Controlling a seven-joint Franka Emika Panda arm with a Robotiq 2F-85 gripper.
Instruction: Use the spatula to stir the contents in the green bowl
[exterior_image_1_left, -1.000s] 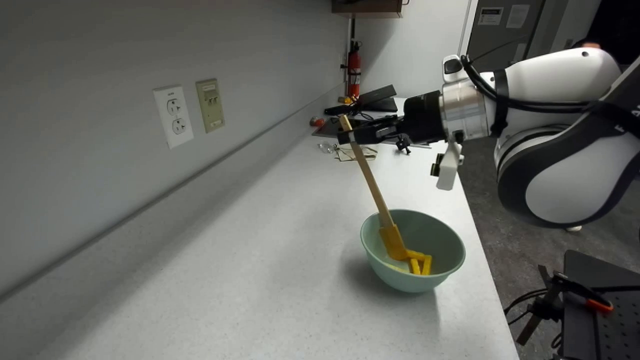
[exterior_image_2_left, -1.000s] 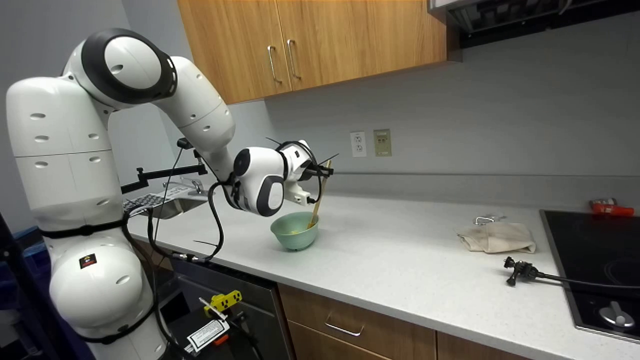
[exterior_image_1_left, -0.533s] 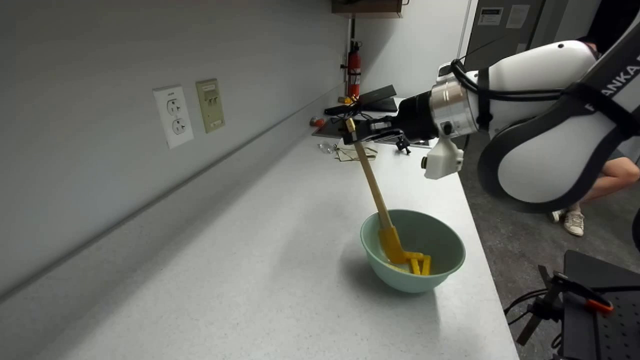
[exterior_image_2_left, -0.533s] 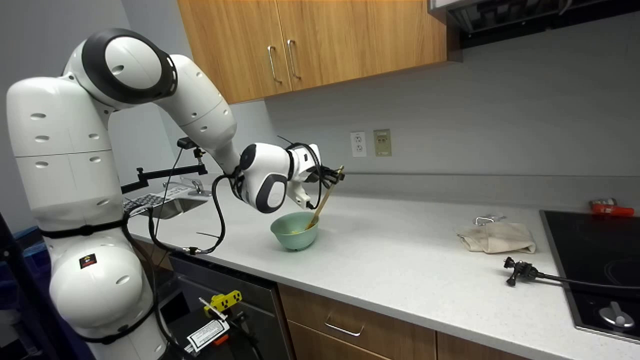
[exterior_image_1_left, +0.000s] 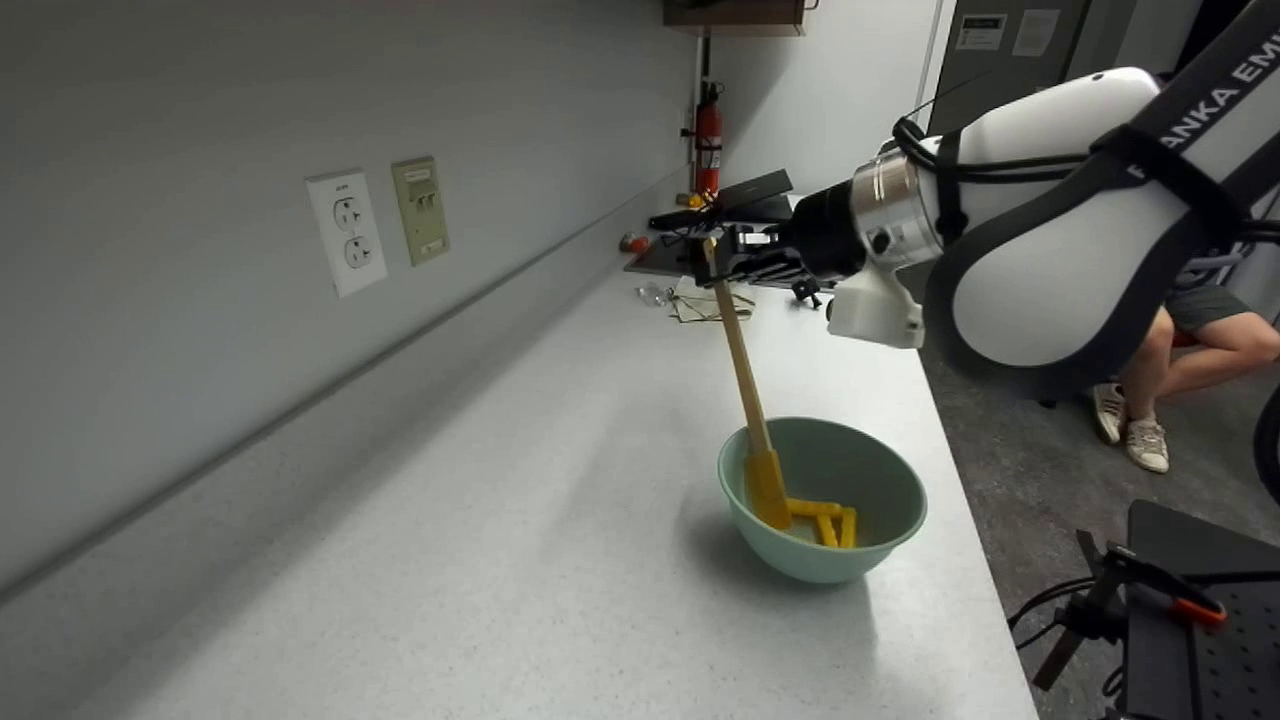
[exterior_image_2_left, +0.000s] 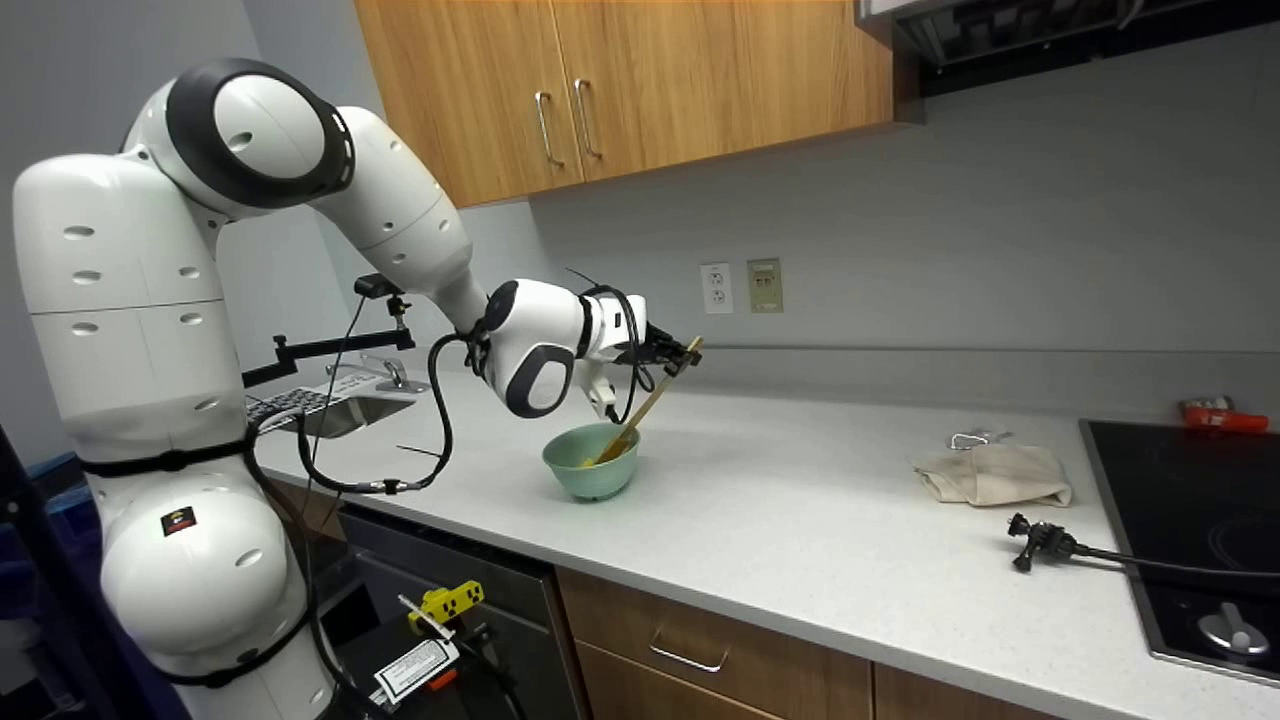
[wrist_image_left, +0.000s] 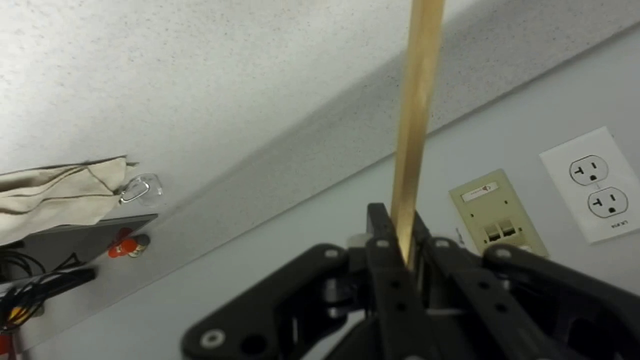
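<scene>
Tan spatula (exterior_image_1_left: 742, 375), tilted, upper handle gripped by the end effector (exterior_image_1_left: 708, 263); blade inside the green bowl (exterior_image_1_left: 850, 465), beside the yellow contents (exterior_image_1_left: 826, 528). In an exterior view, bowl near one edge of the desk (exterior_image_1_left: 480, 560); broad surface between bowl and wall (exterior_image_1_left: 200, 250).

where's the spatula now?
Spatula is right of centre in an exterior view, leaning: blade in the bowl by the yellow pieces, pincer gripping near its top.

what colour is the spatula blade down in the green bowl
Yellow-orange; the spatula blade shows best in an exterior view.
</scene>
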